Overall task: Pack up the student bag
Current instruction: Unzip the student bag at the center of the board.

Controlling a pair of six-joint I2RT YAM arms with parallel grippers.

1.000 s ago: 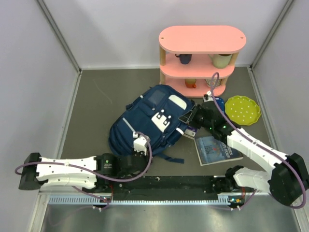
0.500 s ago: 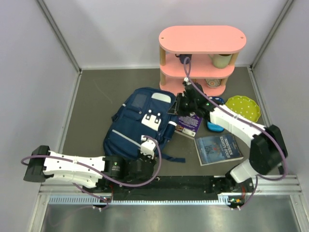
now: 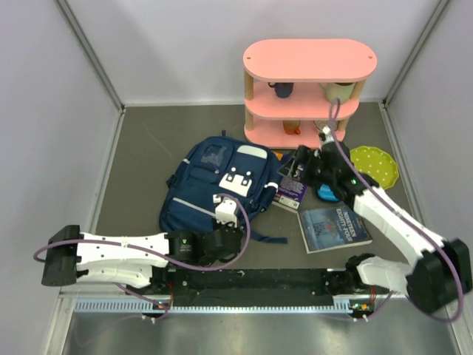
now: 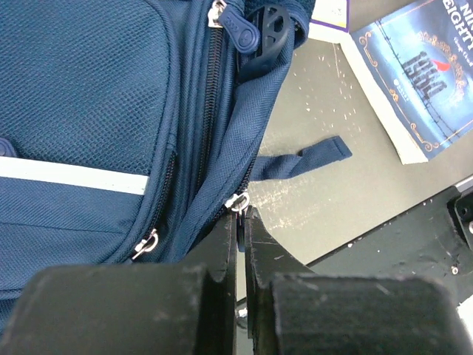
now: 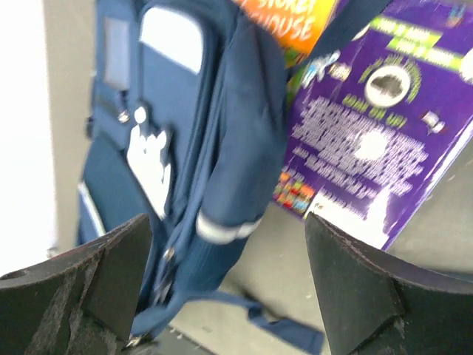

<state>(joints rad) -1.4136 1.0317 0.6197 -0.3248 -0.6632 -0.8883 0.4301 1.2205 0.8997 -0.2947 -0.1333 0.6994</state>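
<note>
The student bag (image 3: 214,185) is a navy backpack with white patches, lying flat on the grey table in the top view. My left gripper (image 4: 242,213) is at the bag's lower right edge, shut on a metal zipper pull (image 4: 237,201) of its side zip. In the top view that left gripper (image 3: 230,220) sits against the bag's near corner. My right gripper (image 3: 294,171) hovers just right of the bag's top. In its wrist view the right gripper (image 5: 229,285) is wide open with nothing in it, above the student bag (image 5: 229,126) and a loose strap (image 5: 288,329).
A purple book (image 3: 290,191) lies against the bag's right side, with an orange book (image 5: 292,22) by it. A blue book (image 3: 332,228) lies nearer. A blue pencil case (image 3: 327,194), a green plate (image 3: 372,166) and a pink shelf (image 3: 310,63) stand at the back right.
My right gripper has opened wide and drawn back to the right from the bag's top. The bag has shifted slightly left. My left gripper stays shut at the bag's lower edge.
</note>
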